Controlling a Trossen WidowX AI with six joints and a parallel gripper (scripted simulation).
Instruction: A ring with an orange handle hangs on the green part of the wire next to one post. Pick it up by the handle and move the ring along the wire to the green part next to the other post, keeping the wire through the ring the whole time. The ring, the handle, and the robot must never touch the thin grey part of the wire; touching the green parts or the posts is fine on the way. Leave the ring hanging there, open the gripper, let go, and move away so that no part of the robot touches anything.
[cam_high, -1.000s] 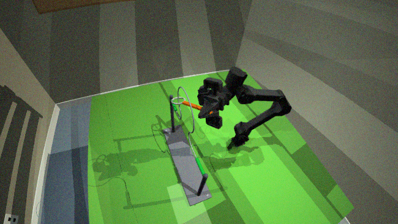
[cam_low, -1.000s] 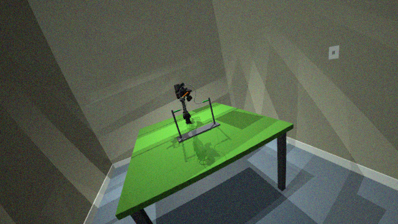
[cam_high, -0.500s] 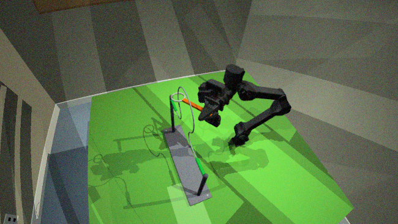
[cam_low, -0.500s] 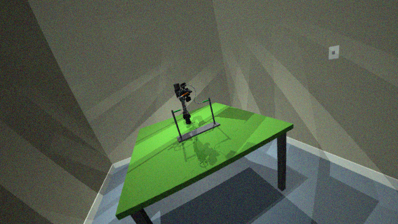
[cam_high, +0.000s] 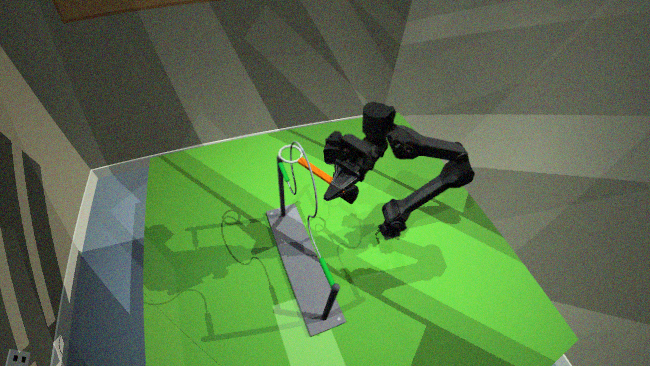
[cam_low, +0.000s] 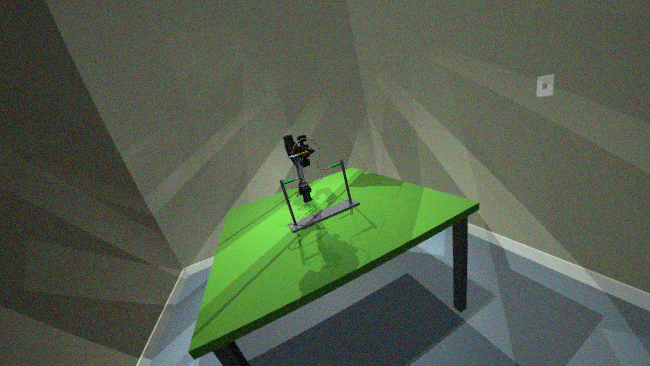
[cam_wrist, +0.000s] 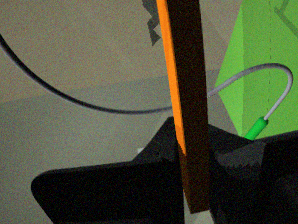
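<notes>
The white ring (cam_high: 290, 162) (cam_low: 293, 156) is held up near the top of the far post (cam_high: 281, 192); the grey wire (cam_high: 316, 200) (cam_wrist: 120, 111) appears to pass through it on its rising stretch beyond the green part (cam_high: 284, 171). Ring-wire clearance cannot be told. My gripper (cam_high: 337, 186) (cam_wrist: 177, 123) is shut on the orange handle (cam_high: 316, 170) (cam_low: 303, 153) (cam_wrist: 172, 75), which slants from ring to fingers. The other green part (cam_high: 326, 271) (cam_low: 336, 165) is beside the near post (cam_high: 330, 302). The ring is outside the wrist view.
The posts stand on a grey base plate (cam_high: 306, 280) (cam_low: 325, 214) on the green table (cam_high: 200, 185) (cam_low: 400, 210). The wire makes a tall loop between the posts, close to my fingers in the top and exterior views. The arm's links (cam_high: 425, 195) stand on the opposite side from the exterior view.
</notes>
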